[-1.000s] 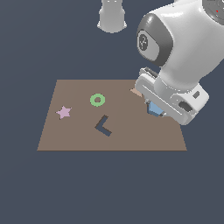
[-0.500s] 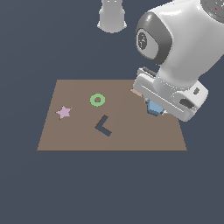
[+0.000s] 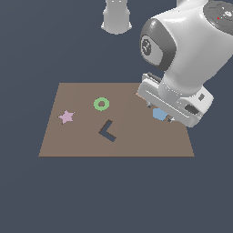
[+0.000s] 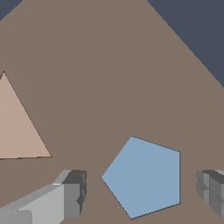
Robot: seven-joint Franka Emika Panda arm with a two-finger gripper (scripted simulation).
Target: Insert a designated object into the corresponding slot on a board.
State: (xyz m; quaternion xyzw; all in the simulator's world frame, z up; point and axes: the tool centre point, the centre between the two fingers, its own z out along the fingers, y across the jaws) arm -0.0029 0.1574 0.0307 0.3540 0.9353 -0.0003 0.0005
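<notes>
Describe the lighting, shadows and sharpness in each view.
Exterior view: flat, even render light, no cast shadows on the board, soft highlights on the white arm. Wrist view: also shadowless, no glare; the blue pentagon and tan triangle show crisp but slightly jagged edges, gripper fingers sharp.

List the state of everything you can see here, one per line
tool: open, fingers either side of the pentagon, not touching
blue pentagon: flat on the board, ungrasped
board: flat
green ring: flat on board
pink star: flat on board
L-shaped recess: empty
</notes>
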